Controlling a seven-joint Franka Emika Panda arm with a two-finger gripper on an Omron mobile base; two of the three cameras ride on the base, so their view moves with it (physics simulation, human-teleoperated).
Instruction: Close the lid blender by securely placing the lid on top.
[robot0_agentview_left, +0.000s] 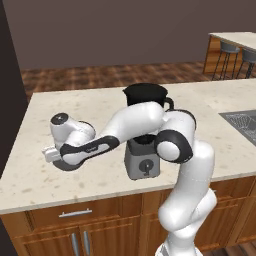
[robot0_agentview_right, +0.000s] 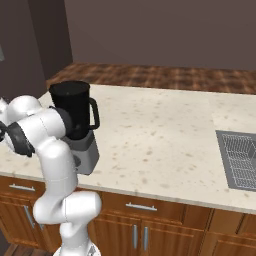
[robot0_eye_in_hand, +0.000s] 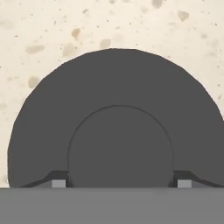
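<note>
Grey lid (robot0_eye_in_hand: 118, 131) cut off at bottom; pincer (robot0_eye_in_hand: 118, 183) tips straddle centre.

The blender (robot0_agentview_left: 145, 125) stands mid-counter (robot0_agentview_left: 75, 115), its mouth uncovered, with bare stone all around it.

I saw a matt dark grey lid (robot0_eye_in_hand: 118, 109) on speckled, stone-like countertop (robot0_agentview_left: 90, 110); the blender (robot0_agentview_left: 145, 100) jar looked glossy black, the cabinets (robot0_agentview_right: 165, 225) polished wood.
</note>
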